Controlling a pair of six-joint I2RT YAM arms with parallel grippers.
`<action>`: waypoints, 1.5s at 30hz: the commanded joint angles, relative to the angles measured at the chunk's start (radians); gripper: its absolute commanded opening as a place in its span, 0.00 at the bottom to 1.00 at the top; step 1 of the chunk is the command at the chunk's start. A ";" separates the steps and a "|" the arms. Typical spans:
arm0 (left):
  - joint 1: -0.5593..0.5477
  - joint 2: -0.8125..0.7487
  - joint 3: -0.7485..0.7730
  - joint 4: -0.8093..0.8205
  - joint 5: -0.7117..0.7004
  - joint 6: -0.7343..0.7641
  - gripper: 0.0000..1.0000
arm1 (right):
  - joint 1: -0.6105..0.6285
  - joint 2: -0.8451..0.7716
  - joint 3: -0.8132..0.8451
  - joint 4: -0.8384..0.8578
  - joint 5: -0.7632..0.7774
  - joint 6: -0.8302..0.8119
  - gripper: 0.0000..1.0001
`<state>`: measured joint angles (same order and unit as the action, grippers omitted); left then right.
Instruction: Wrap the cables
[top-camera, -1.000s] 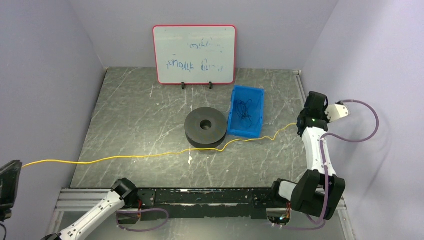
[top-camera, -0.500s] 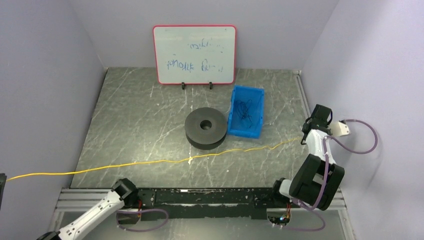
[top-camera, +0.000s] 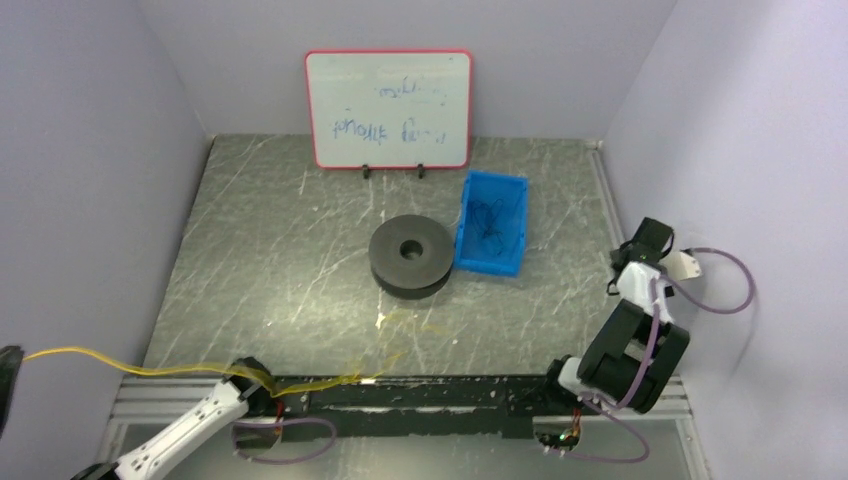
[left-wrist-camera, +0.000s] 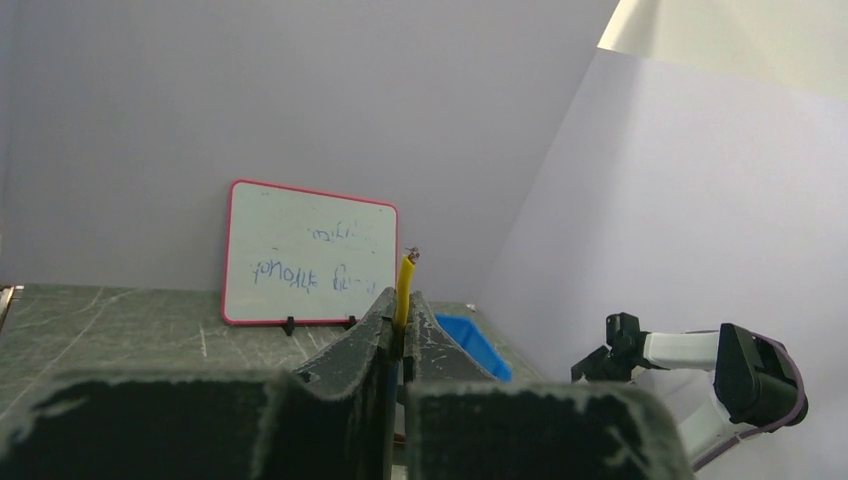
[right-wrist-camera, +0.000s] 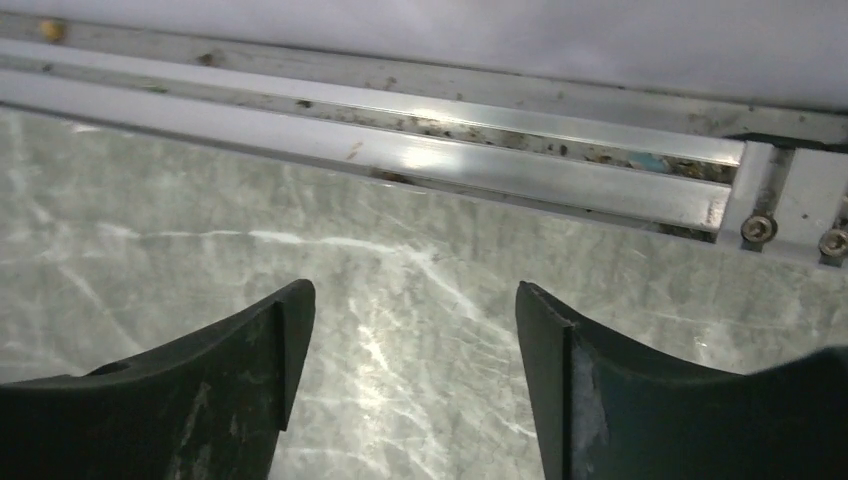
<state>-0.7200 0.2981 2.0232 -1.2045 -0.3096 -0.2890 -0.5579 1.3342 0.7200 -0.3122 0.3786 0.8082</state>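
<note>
I see one thin yellow-orange wire cable (top-camera: 60, 351), string-like and slack. From the top camera it comes in at the far left edge and runs in waves along the near edge of the dark stone table (top-camera: 250, 260). It passes over the left arm's base (top-camera: 245, 378), then curls into a faint, blurred loop on the table just beyond. On the left wrist camera its short end stands upright, pinched between the closed fingers of the left gripper (left-wrist-camera: 397, 335).
</note>
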 joint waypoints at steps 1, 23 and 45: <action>-0.066 -0.048 -0.011 0.027 0.023 -0.013 0.07 | 0.005 -0.075 0.050 0.027 -0.092 -0.021 0.81; -0.068 0.103 -0.318 0.242 0.232 -0.062 0.07 | 0.785 -0.249 0.220 0.453 -0.635 -0.260 0.85; -0.068 0.358 -0.603 0.606 0.596 -0.068 0.07 | 1.403 -0.189 0.328 0.680 -1.165 -0.506 0.85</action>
<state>-0.7891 0.6174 1.4700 -0.7353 0.1772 -0.3477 0.7673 1.1191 0.9607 0.3668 -0.7399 0.3901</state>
